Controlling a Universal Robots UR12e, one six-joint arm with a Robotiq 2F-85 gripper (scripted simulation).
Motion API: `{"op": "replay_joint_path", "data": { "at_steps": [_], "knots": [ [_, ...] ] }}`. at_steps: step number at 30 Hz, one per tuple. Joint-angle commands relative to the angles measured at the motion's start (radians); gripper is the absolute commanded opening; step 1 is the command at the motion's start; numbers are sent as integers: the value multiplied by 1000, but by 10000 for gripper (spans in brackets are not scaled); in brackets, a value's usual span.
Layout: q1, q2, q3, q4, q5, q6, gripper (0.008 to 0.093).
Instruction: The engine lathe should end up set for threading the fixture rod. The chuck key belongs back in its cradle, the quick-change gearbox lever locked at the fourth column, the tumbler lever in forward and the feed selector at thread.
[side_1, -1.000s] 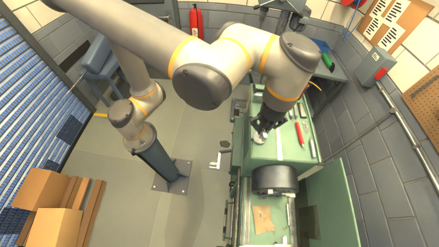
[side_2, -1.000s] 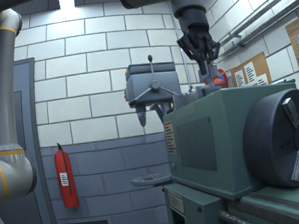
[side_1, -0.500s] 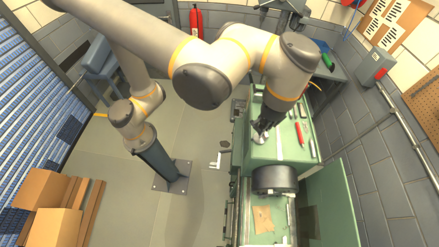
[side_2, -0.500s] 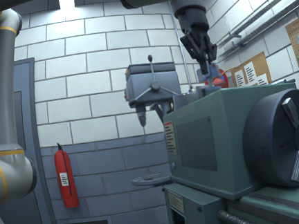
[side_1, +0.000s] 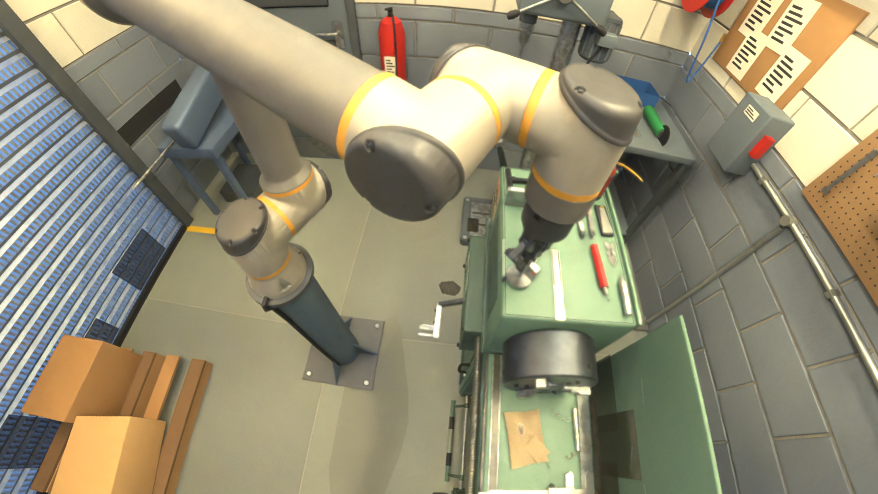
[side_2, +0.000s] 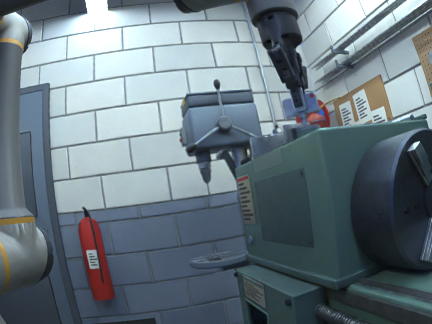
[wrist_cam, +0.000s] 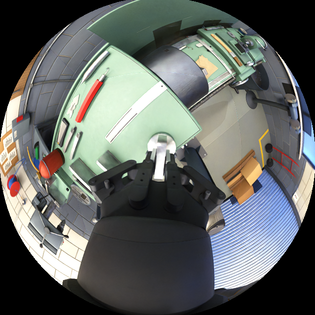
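Observation:
A steel lever with a flat blade and a round base (wrist_cam: 160, 148) (side_1: 520, 278) stands on top of the green headstock (side_1: 555, 270), near its front edge. I cannot tell which of the task's levers it is. My gripper (wrist_cam: 159, 164) (side_1: 525, 258) (side_2: 298, 100) comes down on it from above and I grip its blade with closed fingers. The dark chuck (side_1: 548, 359) (side_2: 395, 200) sits at the headstock's end. The chuck key and its cradle are not clearly identifiable.
The lathe bed (side_1: 534, 436) runs on past the chuck, with a brown rag (side_1: 526, 437) on it. A white rule (side_1: 557, 284), a red-handled tool (side_1: 598, 264) and other small tools lie on the headstock top. A drill press (side_2: 217, 132) stands behind. Cardboard boxes (side_1: 92, 399) lie by the shutter.

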Motion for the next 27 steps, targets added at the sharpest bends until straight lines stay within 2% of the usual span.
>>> {"op": "replay_joint_path", "data": {
  "at_steps": [1,27],
  "knots": [
    [0,-1,-1,1,-1,-17,80],
    [0,-1,-1,1,-1,-501,80]
  ]
}}
